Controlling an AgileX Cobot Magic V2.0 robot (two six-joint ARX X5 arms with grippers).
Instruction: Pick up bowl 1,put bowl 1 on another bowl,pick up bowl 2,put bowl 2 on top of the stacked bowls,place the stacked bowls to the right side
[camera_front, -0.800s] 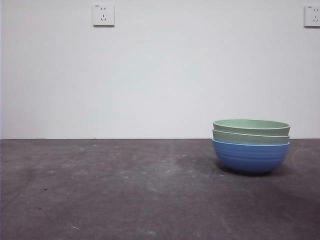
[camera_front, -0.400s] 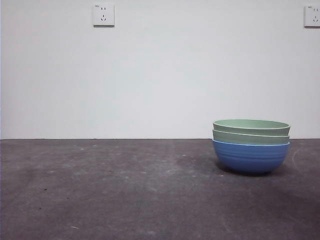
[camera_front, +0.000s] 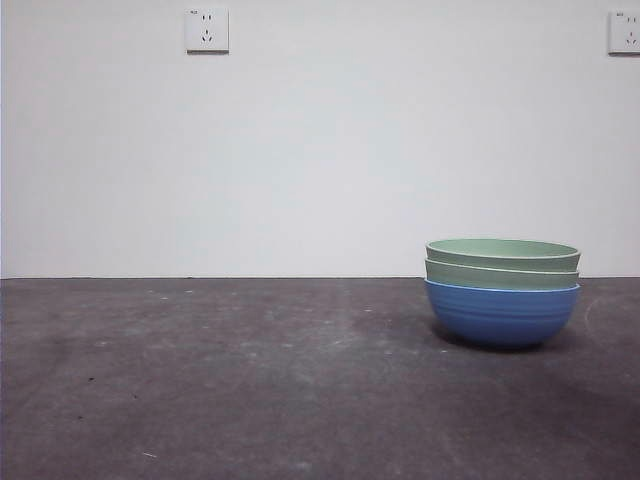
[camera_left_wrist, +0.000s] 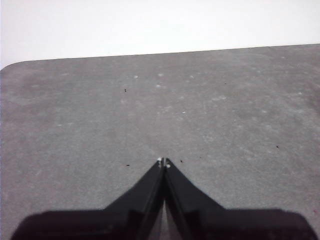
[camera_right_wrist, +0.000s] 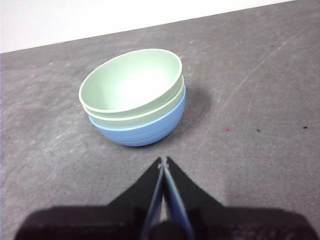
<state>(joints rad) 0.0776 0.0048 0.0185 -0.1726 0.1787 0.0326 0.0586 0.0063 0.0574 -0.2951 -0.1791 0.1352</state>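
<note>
1. The right gripper (camera_right_wrist: 163, 161) has its jaws clenched tip to tip on nothing, above bare counter (camera_right_wrist: 260, 165) just short of the stack (camera_right_wrist: 134, 97).
2. The left gripper (camera_left_wrist: 163, 162) is likewise clenched and empty, over bare grey counter, with no bowl in its view.
3. The stack: a blue bowl (camera_front: 501, 314) sits on the counter at the right side, with a green bowl (camera_front: 500, 274) nested in it and a second green bowl (camera_front: 502, 252) nested on top, their rims level and close together.
4. Open room: the counter left of the stack is bare up to the wall (camera_front: 320, 150); in the front view the stack stands a little inside the picture's right edge.
5. The left wrist view shows the counter's far edge and a rounded corner; the right wrist view shows the top bowl's hollow, which is empty.
6. Only the front view shows two wall sockets (camera_front: 207, 30), and no arm.
</note>
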